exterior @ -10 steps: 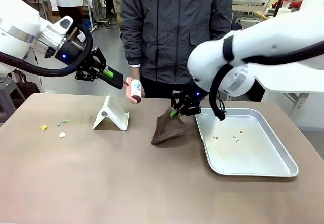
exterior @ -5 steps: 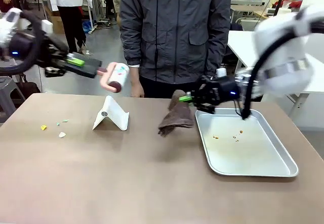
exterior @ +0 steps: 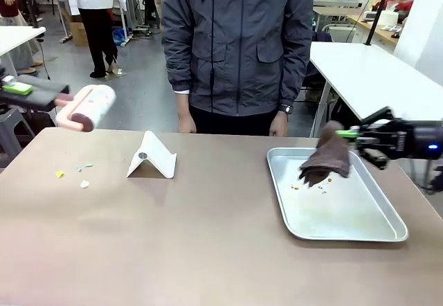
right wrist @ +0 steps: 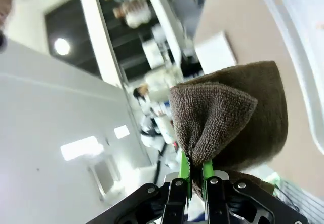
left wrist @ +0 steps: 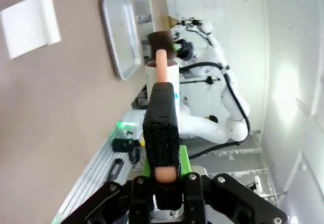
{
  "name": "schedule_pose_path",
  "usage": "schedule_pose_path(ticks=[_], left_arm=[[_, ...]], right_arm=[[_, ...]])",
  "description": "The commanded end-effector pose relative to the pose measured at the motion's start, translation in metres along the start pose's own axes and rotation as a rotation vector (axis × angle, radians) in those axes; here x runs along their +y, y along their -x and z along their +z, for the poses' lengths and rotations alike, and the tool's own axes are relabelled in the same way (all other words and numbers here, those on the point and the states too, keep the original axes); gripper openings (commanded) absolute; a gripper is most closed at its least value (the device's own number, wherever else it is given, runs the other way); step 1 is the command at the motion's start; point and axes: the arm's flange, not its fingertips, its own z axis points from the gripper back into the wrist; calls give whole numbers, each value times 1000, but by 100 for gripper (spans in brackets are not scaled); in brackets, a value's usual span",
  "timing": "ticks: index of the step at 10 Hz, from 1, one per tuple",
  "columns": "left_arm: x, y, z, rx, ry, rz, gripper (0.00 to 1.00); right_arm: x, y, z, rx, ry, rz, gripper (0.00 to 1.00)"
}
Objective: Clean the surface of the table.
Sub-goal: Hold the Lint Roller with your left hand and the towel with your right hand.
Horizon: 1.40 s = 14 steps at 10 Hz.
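Table [exterior: 208,250], brownish-tan and broad, runs from the near edge to the far side of the scene, and most of its top lies bare. Scattered crumbs [exterior: 73,174] sit on its left part, so the cleaning looks unfinished. Just beyond them stands a white folded stand [exterior: 152,157]; a careless sweep toward the crumbs could knock it over or push it along the top. To the right rests a silver tray [exterior: 346,235] holding a few orange specks [exterior: 322,187]. Above its far rim the right gripper [exterior: 349,135] is clamped on a brown cloth [exterior: 325,160], pinched by one fold with the rest hanging loose. A shake or a sloppy release here could fling debris back onto the table, or drop the cloth half outside the tray. At the far left the left gripper [exterior: 48,93] grips the handle of a lint roller [exterior: 86,107], held high and outside the table's edge. Because the handle is long, the roller may pivot in the jaws on contact, and a skewed touchdown would likely flick crumbs off the edge instead of lifting them. Farthest stands a person [exterior: 239,43], close against the far edge, where a wide arm swing could strike a hand.
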Motion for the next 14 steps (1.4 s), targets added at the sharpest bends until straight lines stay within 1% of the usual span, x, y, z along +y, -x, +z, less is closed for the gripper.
schedule_pose_path(ticks=[1,2,3,4,5,6,7,8,9,10,14], left_arm=[[8,29,30,-69,-20,-2,0],[11,45,43,-120,-20,34,0],[17,60,58,-228,-68,121,0],[23,75,74,-329,-87,178,0],[33,93,94,-378,-106,253,0],[42,113,109,-416,-128,298,0],[49,130,124,-459,-175,321,0],[50,139,130,-502,-191,305,0],[59,143,140,-547,-193,323,0],[58,135,138,-480,-180,302,0],[58,135,138,-480,-180,302,0]], right_arm=[[-19,-5,57,-29,-38,-35,0],[-27,-12,84,5,-42,-58,0],[-35,-17,106,-16,-26,-65,0],[-44,-18,125,-59,-48,-75,0],[-54,-16,143,-116,-89,-69,0],[-66,-12,160,-161,-137,-48,0],[-78,-9,173,-163,-179,-35,0],[-89,-7,180,-174,-209,-31,0],[-95,-9,179,-176,-229,-18,0],[-77,-9,179,-190,-158,-76,0],[-77,-9,179,-190,-158,-76,0]])
